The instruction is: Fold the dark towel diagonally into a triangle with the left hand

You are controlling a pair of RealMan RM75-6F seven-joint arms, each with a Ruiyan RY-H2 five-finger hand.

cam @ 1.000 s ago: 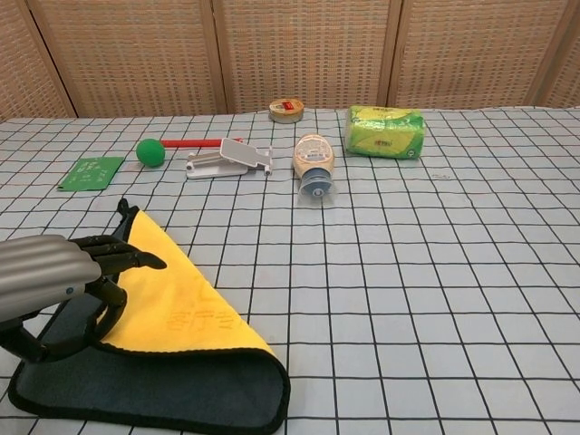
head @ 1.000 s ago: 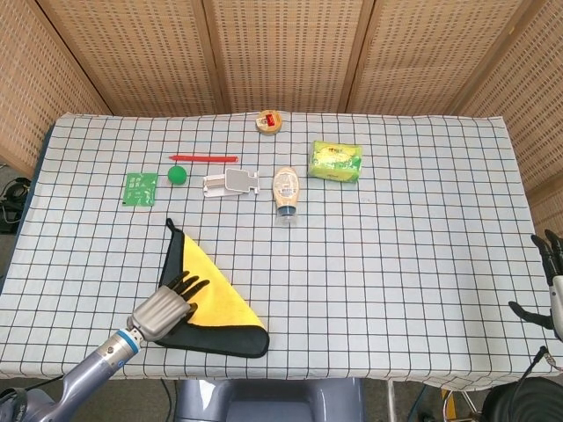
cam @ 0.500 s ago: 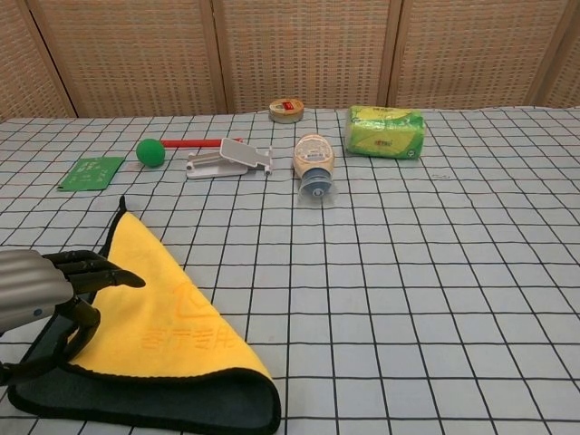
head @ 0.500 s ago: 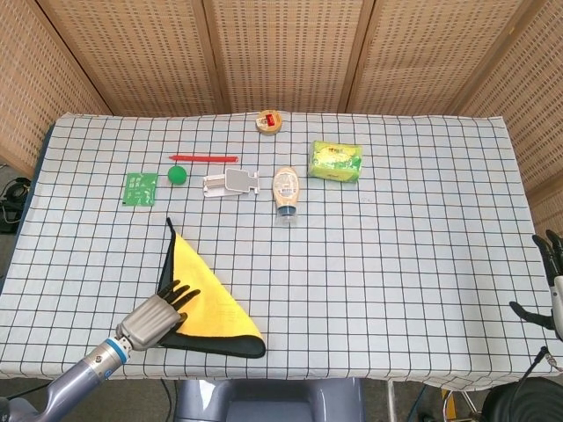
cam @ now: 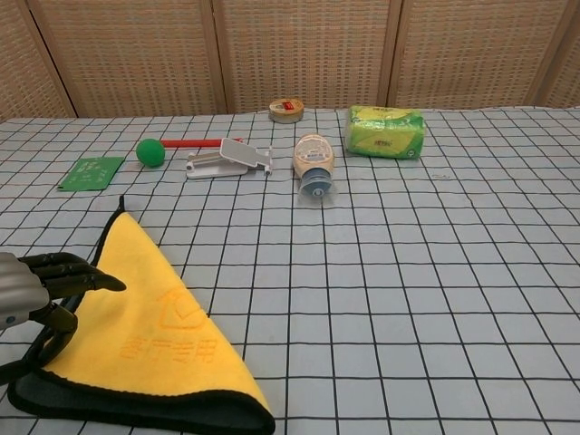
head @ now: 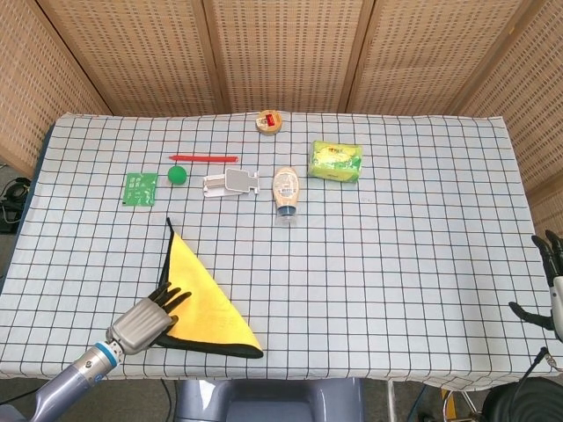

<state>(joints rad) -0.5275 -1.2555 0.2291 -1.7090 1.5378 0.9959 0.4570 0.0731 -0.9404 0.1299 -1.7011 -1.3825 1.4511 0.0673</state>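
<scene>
Head view: towel (head: 207, 299) folded into triangle, yellow face up, dark edge showing, at near-left tabletop (head: 396, 246). Left robot hand (head: 145, 318) rests on its left edge, fingers extended. Right robot hand (head: 547, 281) off tabletop's right edge, fingers spread, holding nothing.

Chest view: orange logo with characters on towel (cam: 154, 331), unreadable. Left robot hand (cam: 41, 285) fingertips on the cloth.

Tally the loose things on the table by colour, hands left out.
Green: 3 - ball, card, packet
Yellow and dark: 1 - towel
Red: 1 - stick
White: 1 - clip
Tan: 2 - bottle, tape roll
Total: 8
</scene>
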